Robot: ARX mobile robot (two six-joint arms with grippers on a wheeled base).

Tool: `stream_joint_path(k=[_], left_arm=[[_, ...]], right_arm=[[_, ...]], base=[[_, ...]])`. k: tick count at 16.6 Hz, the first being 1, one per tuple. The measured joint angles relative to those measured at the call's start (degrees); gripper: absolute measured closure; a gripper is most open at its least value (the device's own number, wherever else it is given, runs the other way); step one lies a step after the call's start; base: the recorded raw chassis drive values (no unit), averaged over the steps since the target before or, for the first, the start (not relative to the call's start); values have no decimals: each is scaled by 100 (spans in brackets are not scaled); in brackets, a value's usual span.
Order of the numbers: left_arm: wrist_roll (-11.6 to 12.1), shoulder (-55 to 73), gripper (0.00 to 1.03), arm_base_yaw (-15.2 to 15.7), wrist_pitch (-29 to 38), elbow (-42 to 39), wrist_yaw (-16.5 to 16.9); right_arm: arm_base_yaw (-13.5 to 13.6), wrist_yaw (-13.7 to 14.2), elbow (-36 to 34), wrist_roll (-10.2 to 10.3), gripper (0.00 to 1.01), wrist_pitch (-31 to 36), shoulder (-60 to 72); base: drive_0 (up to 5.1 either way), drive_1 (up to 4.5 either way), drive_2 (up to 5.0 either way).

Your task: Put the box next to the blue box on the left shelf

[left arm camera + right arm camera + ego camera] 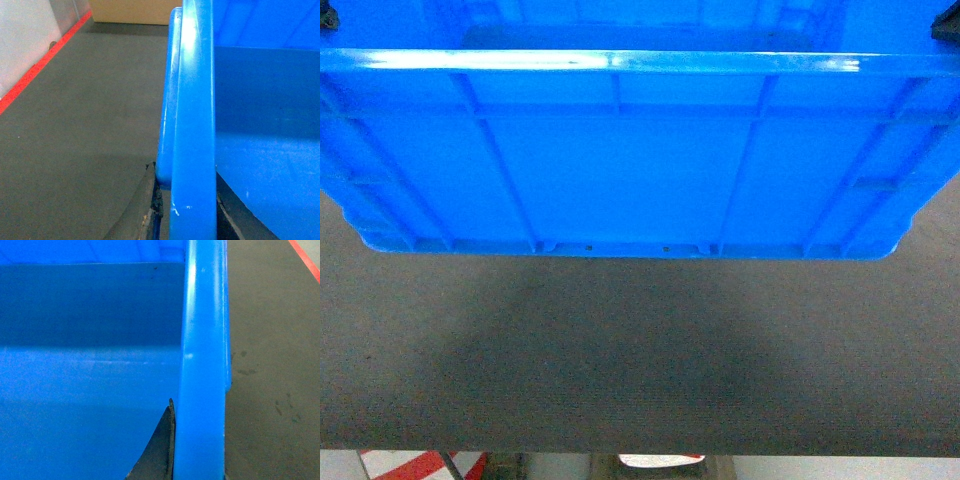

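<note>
I am carrying the box (640,150) in front of me, lifted off the grey floor (640,360); in the head view its ribbed long wall is filling the upper half and its shadow is lying on the floor below. The left shelf and the other blue box are not showing in any view.

My left fingers (150,210) are pinching the box's left rim (192,125), one dark pad on the outer side and one just showing on the inner side. My right fingers (160,450) are pinching the right rim (202,360); only the inner pad is visible there, pressed against the wall.

I am judging the crate as stiff, hard plastic that will not flex much, and light for its bulk since it looks empty inside. The glossy rim is likely slippery, so a hold on the thick rim at the middle of each short end seems best, keeping the load level. The ribs below the rim could give the outer pads a ledge to catch on.

A red line (35,75) is running along the floor edge on my left.
</note>
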Motion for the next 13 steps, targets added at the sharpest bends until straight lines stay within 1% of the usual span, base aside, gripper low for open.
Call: stream_joint_path(k=[13], left_arm=[[2, 0, 87, -22, 20, 0, -2]], right_arm=[[0, 2, 0, 0, 94, 11, 0]], base=[[0, 0, 0]])
